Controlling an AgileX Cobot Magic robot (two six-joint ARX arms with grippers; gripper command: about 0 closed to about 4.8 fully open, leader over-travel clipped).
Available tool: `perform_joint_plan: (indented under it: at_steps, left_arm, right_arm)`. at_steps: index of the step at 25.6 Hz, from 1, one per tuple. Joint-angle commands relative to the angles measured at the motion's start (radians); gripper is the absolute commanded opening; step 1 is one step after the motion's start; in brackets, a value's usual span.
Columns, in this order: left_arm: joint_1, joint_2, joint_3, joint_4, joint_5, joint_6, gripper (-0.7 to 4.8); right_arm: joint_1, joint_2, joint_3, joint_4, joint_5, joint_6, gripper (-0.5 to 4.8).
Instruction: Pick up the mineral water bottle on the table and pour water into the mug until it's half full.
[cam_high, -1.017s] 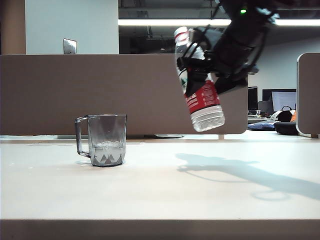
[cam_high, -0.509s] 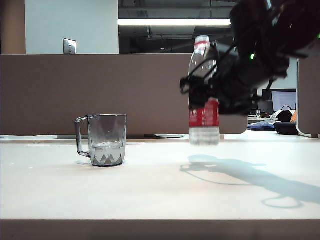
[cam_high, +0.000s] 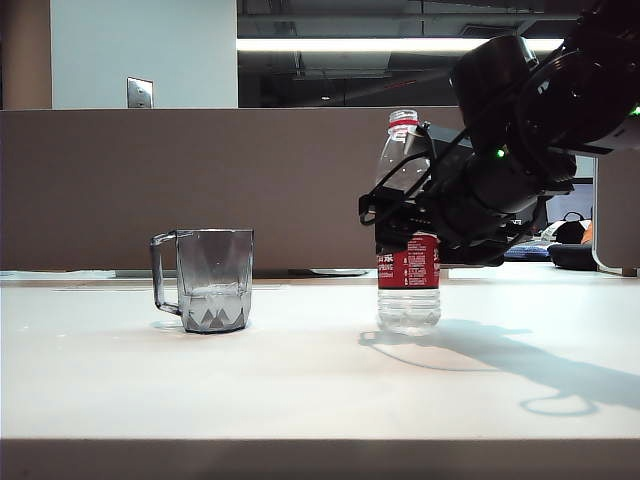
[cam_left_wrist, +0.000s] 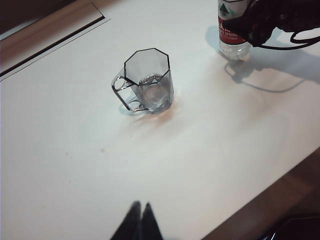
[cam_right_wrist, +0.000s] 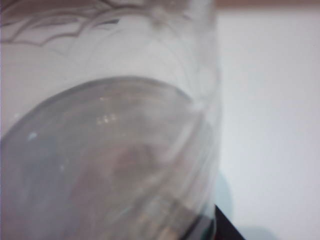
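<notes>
The clear mineral water bottle with its red label stands upright on the off-white table, right of centre, with water in its lower part. My right gripper reaches in from the right and is part open around the bottle at the top of the red label. In the right wrist view the bottle fills the picture, with one dark fingertip against its side. The smoky-grey mug stands to the left with a little water in it. My left gripper hangs shut above the table, short of the mug and bottle.
A brown partition runs behind the table. The table's front edge is near the camera. In the left wrist view a groove runs along the far side and the table edge cuts across one corner.
The bottle was tilted in the air; it has swung upright and come down onto the table with my right gripper still around it. The mug has not moved.
</notes>
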Motion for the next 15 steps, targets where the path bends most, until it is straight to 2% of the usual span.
perform_joint_plan:
  at_steps: [1,2,5,15]
  left_arm:
    - [-0.001,-0.002,0.006,0.009,0.000,0.001,-0.05]
    - [-0.001,-0.002,0.006,0.009,0.000,0.001,-0.05]
    - [-0.001,-0.002,0.006,0.009,0.001,0.000,-0.05]
    - [-0.001,-0.002,0.006,0.006,0.001,0.000,-0.05]
  right_arm:
    - [0.001,-0.006,0.002,-0.034,-0.002,-0.001,3.38]
    - [0.001,-0.006,0.002,-0.048,-0.003,-0.001,3.43]
    - [0.001,-0.006,0.002,-0.088,-0.006,-0.001,4.10]
    - [0.001,-0.055,0.002,-0.198,-0.005,-0.010,4.11]
